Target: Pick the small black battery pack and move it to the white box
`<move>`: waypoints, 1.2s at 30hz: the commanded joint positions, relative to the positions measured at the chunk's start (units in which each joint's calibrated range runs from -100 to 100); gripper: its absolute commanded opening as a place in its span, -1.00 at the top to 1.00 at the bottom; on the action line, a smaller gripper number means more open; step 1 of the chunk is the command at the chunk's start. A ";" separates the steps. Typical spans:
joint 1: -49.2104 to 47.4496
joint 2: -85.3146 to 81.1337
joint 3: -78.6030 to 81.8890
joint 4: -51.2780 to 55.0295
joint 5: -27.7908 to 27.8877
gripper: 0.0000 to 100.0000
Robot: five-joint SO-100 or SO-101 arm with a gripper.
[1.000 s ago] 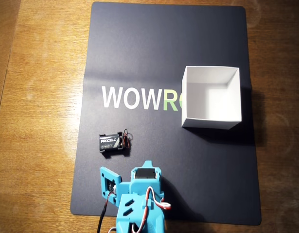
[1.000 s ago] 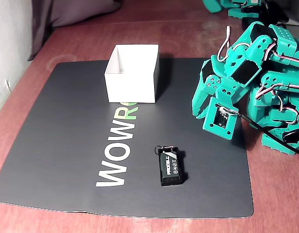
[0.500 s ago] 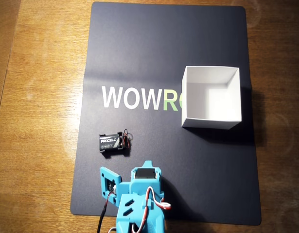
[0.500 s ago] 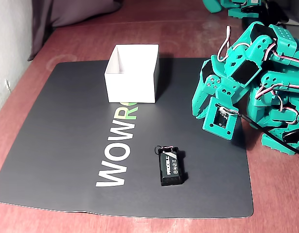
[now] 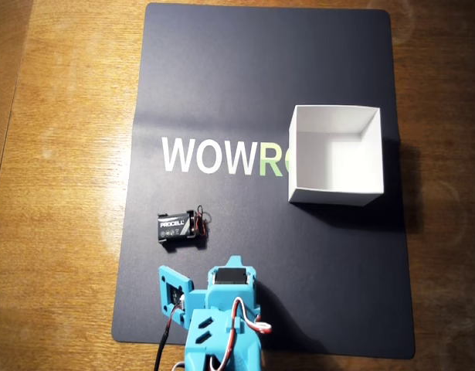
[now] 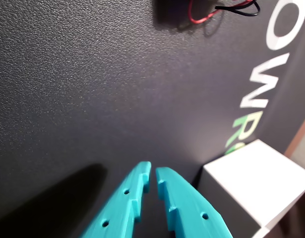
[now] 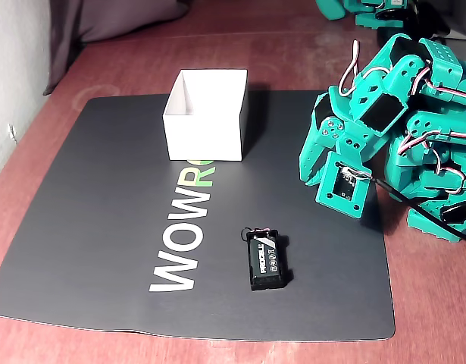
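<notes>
The small black battery pack lies flat on the dark mat, left of centre in the overhead view, with red and black wires at its right end. In the fixed view it lies near the mat's front edge. In the wrist view only its wires and a dark edge show at the top. The white box stands open and empty at the right; it also shows in the fixed view and the wrist view. My teal gripper is shut and empty, low over bare mat, apart from the pack.
The dark mat with "WOWRO" lettering covers a wooden table. My folded teal arm sits at the mat's edge, right in the fixed view and bottom in the overhead view. A cable trails from the camera on its gripper.
</notes>
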 commanded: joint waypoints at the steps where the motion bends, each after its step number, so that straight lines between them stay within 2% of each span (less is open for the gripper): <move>1: 0.49 -0.31 -0.25 -0.14 0.16 0.99; 36: -0.45 -0.31 -0.25 -0.23 0.11 0.98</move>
